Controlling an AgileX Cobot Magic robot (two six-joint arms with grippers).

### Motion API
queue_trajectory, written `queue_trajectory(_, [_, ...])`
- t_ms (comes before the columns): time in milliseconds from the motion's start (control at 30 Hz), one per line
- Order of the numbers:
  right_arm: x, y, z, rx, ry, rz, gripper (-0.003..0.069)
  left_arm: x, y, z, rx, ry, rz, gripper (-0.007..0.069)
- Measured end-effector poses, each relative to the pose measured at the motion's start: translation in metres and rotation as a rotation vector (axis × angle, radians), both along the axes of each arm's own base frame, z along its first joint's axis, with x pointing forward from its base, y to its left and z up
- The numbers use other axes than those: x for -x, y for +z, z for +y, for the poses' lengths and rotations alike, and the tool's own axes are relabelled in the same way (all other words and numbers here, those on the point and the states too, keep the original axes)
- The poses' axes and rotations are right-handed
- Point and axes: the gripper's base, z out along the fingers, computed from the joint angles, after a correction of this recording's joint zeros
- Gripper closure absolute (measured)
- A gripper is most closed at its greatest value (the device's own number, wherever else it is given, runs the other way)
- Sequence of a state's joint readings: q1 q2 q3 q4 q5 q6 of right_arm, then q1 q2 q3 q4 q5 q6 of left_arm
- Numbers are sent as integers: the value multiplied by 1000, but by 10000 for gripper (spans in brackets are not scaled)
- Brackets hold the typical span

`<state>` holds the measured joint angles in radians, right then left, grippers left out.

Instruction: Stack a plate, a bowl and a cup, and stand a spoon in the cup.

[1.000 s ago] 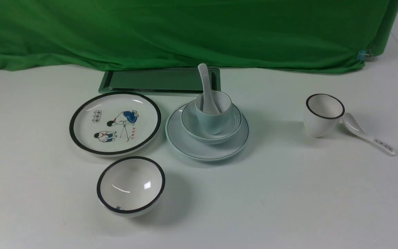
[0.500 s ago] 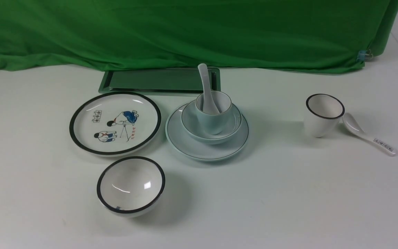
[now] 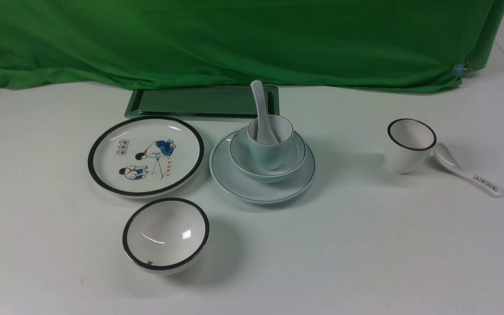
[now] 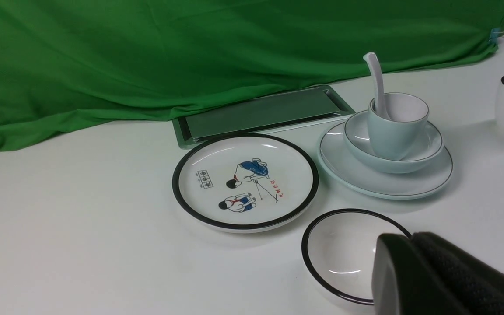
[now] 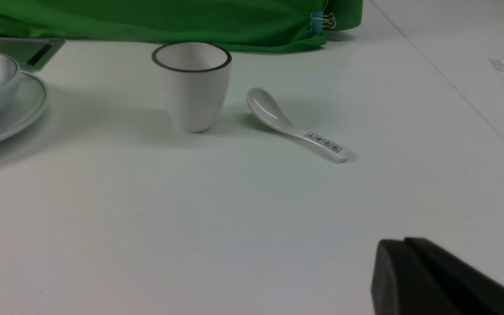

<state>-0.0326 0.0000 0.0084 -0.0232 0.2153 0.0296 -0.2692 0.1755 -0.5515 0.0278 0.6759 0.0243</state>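
I count two plates, two bowls, two cups, two spoons. The plate (image 3: 234, 177) holds the bowl (image 3: 239, 154), holding the cup (image 3: 269, 151) with the spoon (image 3: 260, 109). My left pincer (image 4: 403, 262) and right pincer (image 5: 403, 271) are together, empty.

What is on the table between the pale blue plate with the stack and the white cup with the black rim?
Nothing: between the plate and the white cup, only bare table shows in the front view.

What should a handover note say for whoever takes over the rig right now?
Left claw: shut, empty, pulled back near the black-rimmed bowl.
Right claw: looks shut, empty, over bare table.
Things: plate on the table, bowl on it, cup in the bowl, spoon standing in the cup.
Done: the whole stack.
Left: nothing visible.
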Motion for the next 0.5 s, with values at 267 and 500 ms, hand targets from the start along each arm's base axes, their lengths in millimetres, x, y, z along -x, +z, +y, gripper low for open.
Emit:
queue_trajectory(267, [0, 0, 0, 1, 0, 0, 598, -1, -1, 0, 0, 0, -1, 653])
queue_trajectory(500, [0, 0, 0, 1, 0, 0, 576, -3, -17, 2, 3, 97, -97, 653])
